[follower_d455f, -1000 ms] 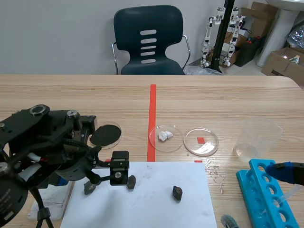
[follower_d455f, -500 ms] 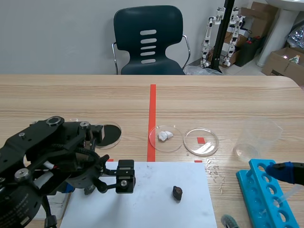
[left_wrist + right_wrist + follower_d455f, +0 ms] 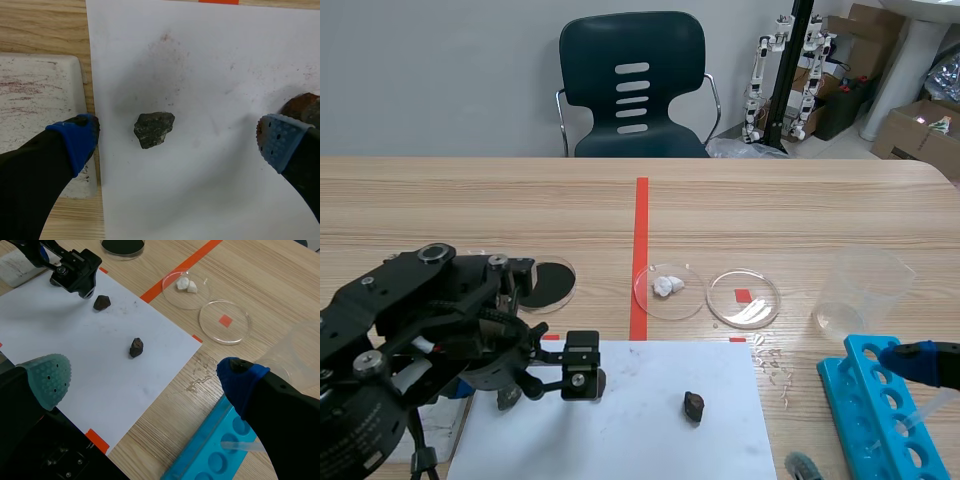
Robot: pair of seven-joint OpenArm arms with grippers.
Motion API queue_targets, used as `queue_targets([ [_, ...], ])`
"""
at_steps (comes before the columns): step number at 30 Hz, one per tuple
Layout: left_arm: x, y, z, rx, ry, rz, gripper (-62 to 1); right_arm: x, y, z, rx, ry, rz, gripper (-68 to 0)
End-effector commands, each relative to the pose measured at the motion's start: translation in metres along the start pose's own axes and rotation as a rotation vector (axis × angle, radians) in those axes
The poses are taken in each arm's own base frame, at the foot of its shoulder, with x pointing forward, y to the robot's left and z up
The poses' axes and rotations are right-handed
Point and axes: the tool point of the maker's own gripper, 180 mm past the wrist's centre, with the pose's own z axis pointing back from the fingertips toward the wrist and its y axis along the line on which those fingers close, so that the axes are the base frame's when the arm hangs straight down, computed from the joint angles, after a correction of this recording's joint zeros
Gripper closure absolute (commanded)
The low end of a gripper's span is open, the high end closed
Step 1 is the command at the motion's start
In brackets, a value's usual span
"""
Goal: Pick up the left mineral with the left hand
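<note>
Reference is the white paper sheet (image 3: 210, 55). The left gripper (image 3: 176, 142) is down at the sheet's left part with its jaws wide apart and nothing held. One finger sits right at the sheet's left edge, the other well in on the sheet. The right gripper (image 3: 144, 380) is well off the sheet's right side, also spread wide and empty, and likely has no part in this step. A stained white slab (image 3: 35, 115) lies off the sheet, just beside its left edge. A reddish mineral (image 3: 300, 104) is on the sheet, further in from the left edge than the target. It is just beside the inner finger and partly hidden by it. The left mineral (image 3: 154, 129), grey and jagged, lies on the sheet near its left edge, between the open fingers and a bit nearer the edge-side one.

Likely failures from here:
- The edge-side finger snags the sheet's edge as it closes. The sheet then drags and everything on it shifts.
- The inner finger, already down beside the reddish mineral, clips it and knocks it across the sheet.
- The target is off-centre, so one pad meets it first and shoves it over the smooth sheet — it may turn before the other pad arrives.
- The faces are jagged, so the pads may catch only a corner and the stone pops out on the lift.

Height above the sheet cannot be told.
</note>
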Motion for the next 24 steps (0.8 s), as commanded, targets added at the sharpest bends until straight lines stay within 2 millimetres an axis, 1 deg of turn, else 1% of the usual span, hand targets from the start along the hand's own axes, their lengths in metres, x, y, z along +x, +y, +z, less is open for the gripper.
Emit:
queue_targets([
  [1, 0.0104, -0.0027, 0.0043, -0.009, -0.028, 0.001, -62.3, 0.0099, -0.002, -0.0011, -0.001, -0.037, 0.004, -61.0],
  [2, 0.0103, -0.0026, 0.0043, -0.009, -0.028, 0.0, -62.3, 0.0099, -0.002, -0.0011, -0.001, -0.037, 0.004, -61.0],
  [5, 0.0104, -0.0025, 0.0043, -0.009, -0.028, 0.001, -59.4, 0.0099, -0.002, -0.0011, -0.001, -0.037, 0.004, -61.0],
  [14, 0.0117, -0.0026, 0.0044, -0.009, -0.035, 0.001, -42.9, 0.0099, -0.002, -0.0011, -0.001, -0.037, 0.004, -61.0],
  [24, 0.0116, -0.0024, 0.0043, -0.008, -0.035, 0.001, -28.4, 0.0099, -0.002, -0.0011, -0.001, -0.037, 0.004, -61.0],
])
